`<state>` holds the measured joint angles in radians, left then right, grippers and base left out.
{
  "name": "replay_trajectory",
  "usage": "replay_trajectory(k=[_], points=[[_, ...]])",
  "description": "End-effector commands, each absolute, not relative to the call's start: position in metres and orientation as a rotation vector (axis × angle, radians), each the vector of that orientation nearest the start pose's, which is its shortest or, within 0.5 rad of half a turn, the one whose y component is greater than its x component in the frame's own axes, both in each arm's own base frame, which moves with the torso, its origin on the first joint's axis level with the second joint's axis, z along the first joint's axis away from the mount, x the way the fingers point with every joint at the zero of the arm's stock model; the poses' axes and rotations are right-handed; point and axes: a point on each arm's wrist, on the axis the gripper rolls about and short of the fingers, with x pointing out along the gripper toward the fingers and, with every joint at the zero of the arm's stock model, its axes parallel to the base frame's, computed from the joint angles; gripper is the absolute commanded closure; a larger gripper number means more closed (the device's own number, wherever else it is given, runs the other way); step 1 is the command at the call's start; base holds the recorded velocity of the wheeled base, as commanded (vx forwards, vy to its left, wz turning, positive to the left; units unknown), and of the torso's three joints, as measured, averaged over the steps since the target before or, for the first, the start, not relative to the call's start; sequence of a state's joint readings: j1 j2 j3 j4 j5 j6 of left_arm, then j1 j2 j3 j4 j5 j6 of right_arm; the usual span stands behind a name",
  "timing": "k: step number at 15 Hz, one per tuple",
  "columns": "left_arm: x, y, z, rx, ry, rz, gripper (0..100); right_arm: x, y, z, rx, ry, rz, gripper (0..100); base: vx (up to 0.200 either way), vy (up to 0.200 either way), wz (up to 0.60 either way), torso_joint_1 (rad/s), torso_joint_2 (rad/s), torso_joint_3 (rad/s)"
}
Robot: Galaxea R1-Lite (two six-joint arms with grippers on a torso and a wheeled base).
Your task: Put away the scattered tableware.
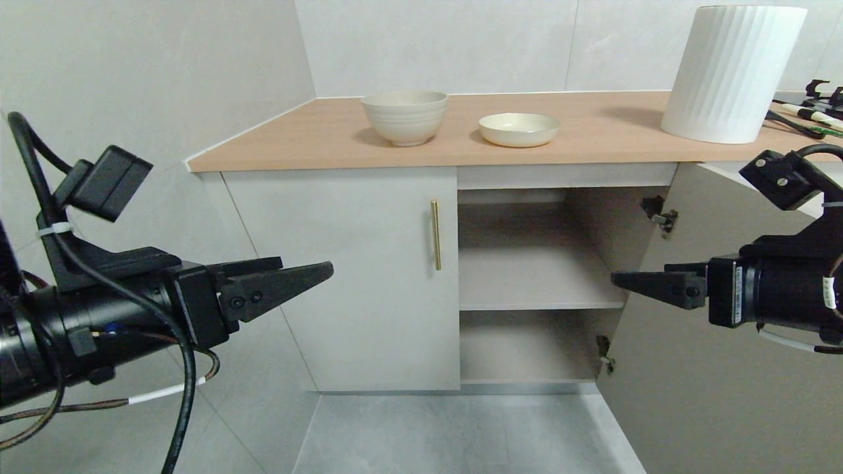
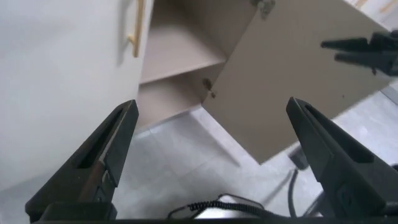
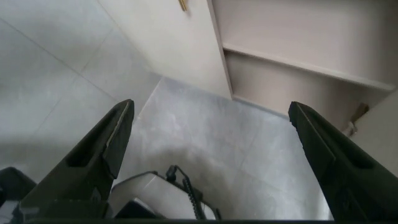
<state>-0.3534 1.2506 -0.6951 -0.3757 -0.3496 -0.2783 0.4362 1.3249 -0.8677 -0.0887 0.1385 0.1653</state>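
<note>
Hovering with fingers spread on left gripper (image 1: 306,268) and right gripper (image 1: 622,282), likely to take bowl (image 1: 405,117) and dish (image 1: 518,129) above fingertips into open cabinet (image 1: 527,283) ahead between them.

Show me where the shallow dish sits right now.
In the head view, the shallow dish sits on the countertop, just right of the deeper bowl, above the open cabinet.

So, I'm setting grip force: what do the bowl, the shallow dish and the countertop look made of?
Bowl: probably matte ceramic or stoneware, cream, faintly ridged.
Shallow dish: likely glazed ceramic, slight sheen.
Countertop: wood-look laminate, fine grain, flat finish.
</note>
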Motion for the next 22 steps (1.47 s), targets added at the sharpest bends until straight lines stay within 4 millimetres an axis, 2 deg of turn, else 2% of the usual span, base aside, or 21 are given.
replay_trajectory(k=[1, 7, 20, 22], points=[[0.1785, -0.0707, 0.2437, -0.267, 0.263, -0.655, 0, 0.1909, 0.0927, 0.2491, 0.105, 0.408, 0.539, 0, 0.000, 0.000, 0.00, 0.000, 0.00, 0.000], [0.1814, -0.0680, 0.2418, -0.268, 0.286, -0.634, 0, 0.1907, 0.0926, 0.2478, 0.104, 0.412, 0.538, 0, 0.000, 0.000, 0.00, 0.000, 0.00, 0.000], [0.1810, -0.0660, 0.2431, -0.269, 0.278, -0.626, 0, 0.1887, 0.0917, 0.2483, 0.105, 0.411, 0.541, 0, 0.200, 0.000, 0.00, 0.002, 0.00, 0.002], [0.1785, -0.0652, 0.2449, -0.267, 0.267, -0.628, 0, 0.1834, 0.0900, 0.2484, 0.106, 0.406, 0.550, 0, 0.200, 0.000, 0.00, -0.002, 0.00, 0.000]])
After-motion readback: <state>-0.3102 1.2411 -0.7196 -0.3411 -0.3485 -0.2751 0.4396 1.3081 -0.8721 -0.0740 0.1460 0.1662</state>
